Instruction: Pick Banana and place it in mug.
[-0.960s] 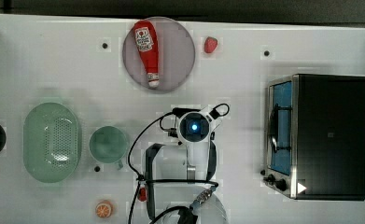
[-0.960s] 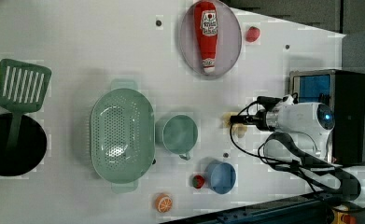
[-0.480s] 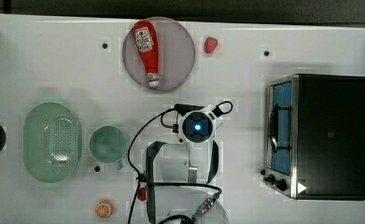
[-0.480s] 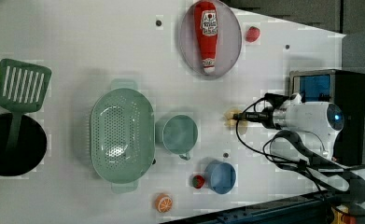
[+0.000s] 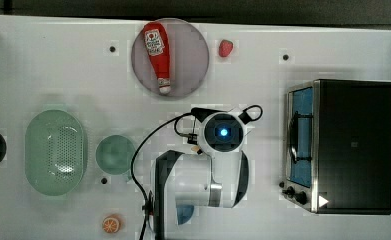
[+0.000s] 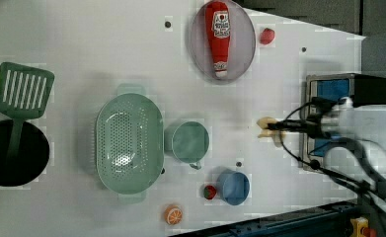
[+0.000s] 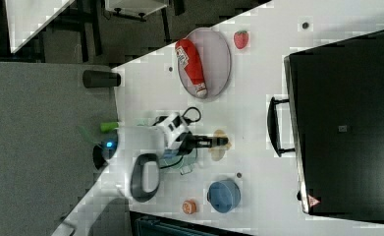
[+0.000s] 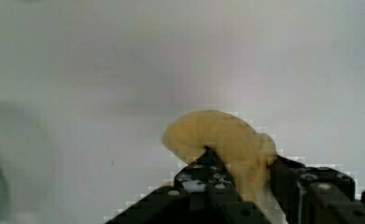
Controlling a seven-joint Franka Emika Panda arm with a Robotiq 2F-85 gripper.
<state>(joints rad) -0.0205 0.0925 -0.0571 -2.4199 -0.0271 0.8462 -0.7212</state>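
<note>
With its gripper point(image 8: 238, 179) closed on the banana point(image 8: 227, 137) above the white table point(image 6: 106, 54), between the toaster oven point(image 6: 336, 91) and the mug point(image 6: 190, 141), the arm should probably lift straight, then carry it steadily over the mug's opening.

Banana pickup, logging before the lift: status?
Gripper shut on small pale yellow toy banana. Round pale teal mug empty, upright beside the perforated green basket. Path between looks clear.

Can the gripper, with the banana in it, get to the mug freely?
Probably yes. The gripper is shut on the banana, and bare table lies between it and the open mug.
</note>
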